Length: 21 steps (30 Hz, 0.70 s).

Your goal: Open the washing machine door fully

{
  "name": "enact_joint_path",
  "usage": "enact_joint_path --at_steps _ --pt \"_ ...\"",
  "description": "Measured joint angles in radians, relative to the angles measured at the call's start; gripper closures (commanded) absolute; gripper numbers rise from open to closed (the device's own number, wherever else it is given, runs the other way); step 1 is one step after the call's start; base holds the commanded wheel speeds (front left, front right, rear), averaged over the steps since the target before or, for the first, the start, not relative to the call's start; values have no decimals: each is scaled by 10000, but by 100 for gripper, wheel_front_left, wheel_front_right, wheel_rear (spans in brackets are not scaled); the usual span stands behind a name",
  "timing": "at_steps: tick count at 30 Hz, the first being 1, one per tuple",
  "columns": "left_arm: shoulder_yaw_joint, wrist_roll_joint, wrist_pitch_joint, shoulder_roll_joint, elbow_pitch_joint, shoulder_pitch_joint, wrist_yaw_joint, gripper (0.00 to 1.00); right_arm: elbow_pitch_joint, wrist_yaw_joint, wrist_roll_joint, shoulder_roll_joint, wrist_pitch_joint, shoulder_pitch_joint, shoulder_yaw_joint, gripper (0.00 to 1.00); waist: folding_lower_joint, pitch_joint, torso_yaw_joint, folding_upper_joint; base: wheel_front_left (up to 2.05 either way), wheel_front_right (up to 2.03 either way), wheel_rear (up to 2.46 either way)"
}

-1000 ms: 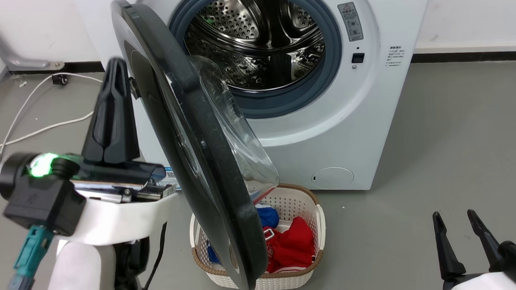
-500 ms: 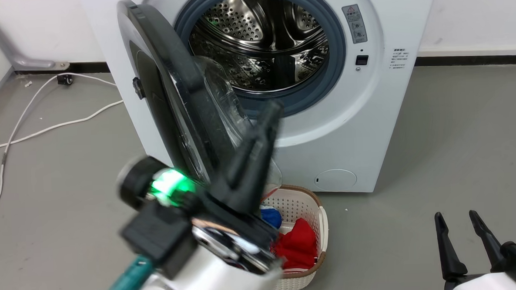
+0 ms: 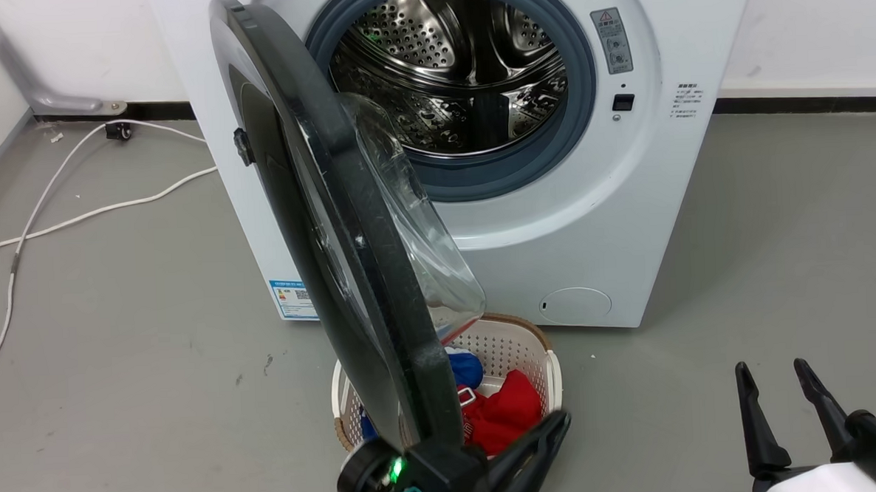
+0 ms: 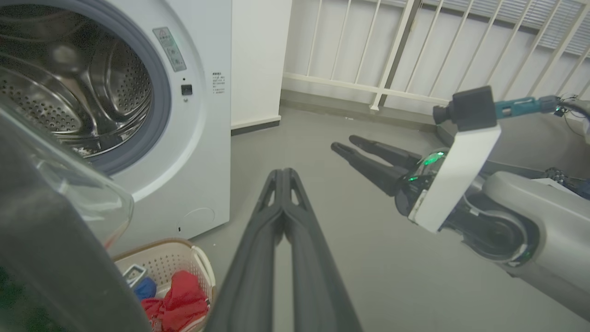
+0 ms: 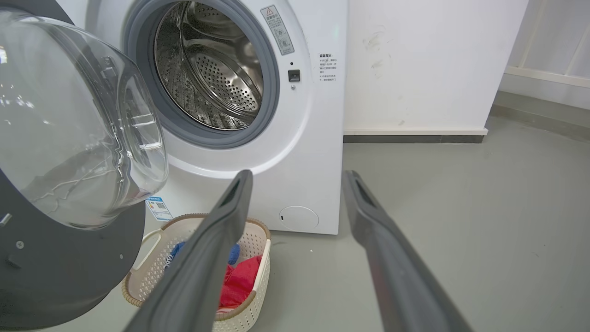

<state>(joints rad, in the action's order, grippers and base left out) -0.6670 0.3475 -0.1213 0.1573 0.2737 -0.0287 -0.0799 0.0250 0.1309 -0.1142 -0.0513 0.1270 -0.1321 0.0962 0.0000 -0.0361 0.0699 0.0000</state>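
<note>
Grey floor (image 3: 116,326); basket (image 3: 512,346) below door (image 3: 356,227); left jaws closed, right jaws apart, both empty.

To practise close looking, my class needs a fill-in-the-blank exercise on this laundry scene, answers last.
The door of the washing machine stands ____.
The jaws of the left gripper are ____.
The jaws of the right gripper are ____.
The clothes in the basket are blue and ____.
Missing words: open, shut, open, red.
</note>
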Motion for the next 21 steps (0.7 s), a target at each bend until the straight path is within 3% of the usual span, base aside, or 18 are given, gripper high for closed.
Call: enact_joint_path --at_steps 10,21 --pt "470 2 570 90 -2054 63 374 100 6 0 10 0 -38 15 -19 0 0 112 -75 0 0 0 0" --pt "1003 -186 1223 79 -2566 -307 938 100 69 0 -84 0 -36 43 4 0 0 163 -64 0 0 0 0"
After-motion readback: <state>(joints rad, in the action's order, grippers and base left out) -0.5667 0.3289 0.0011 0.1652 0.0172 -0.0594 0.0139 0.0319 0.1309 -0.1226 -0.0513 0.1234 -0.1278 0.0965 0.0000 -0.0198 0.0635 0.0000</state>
